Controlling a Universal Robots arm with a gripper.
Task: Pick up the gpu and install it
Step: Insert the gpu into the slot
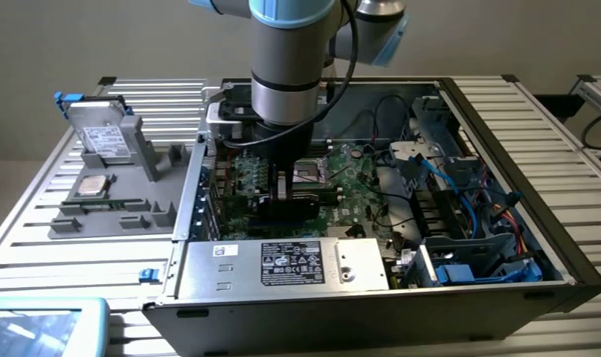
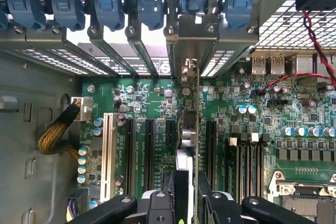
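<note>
In the wrist view the gpu (image 2: 196,129) shows edge-on as a thin upright card. It stands over the green motherboard (image 2: 147,93), between the black expansion slots (image 2: 148,150). Its metal bracket reaches the rear slot openings under the blue latches (image 2: 110,9). My gripper (image 2: 193,203) is shut on the card, one finger on each face. Whether the card's edge sits in a slot is hidden. In the exterior view the gripper (image 1: 280,192) is deep inside the open computer case (image 1: 538,223), with the dark gpu (image 1: 306,202) below it.
A yellow-sleeved cable (image 2: 55,135) lies beside the white slot. Memory slots (image 2: 247,156) and the CPU socket (image 2: 310,192) lie to one side of the card. At the exterior view's left, a grey holder carries a hard drive (image 1: 102,134). The power supply (image 1: 280,264) and blue cables (image 1: 469,186) crowd the case.
</note>
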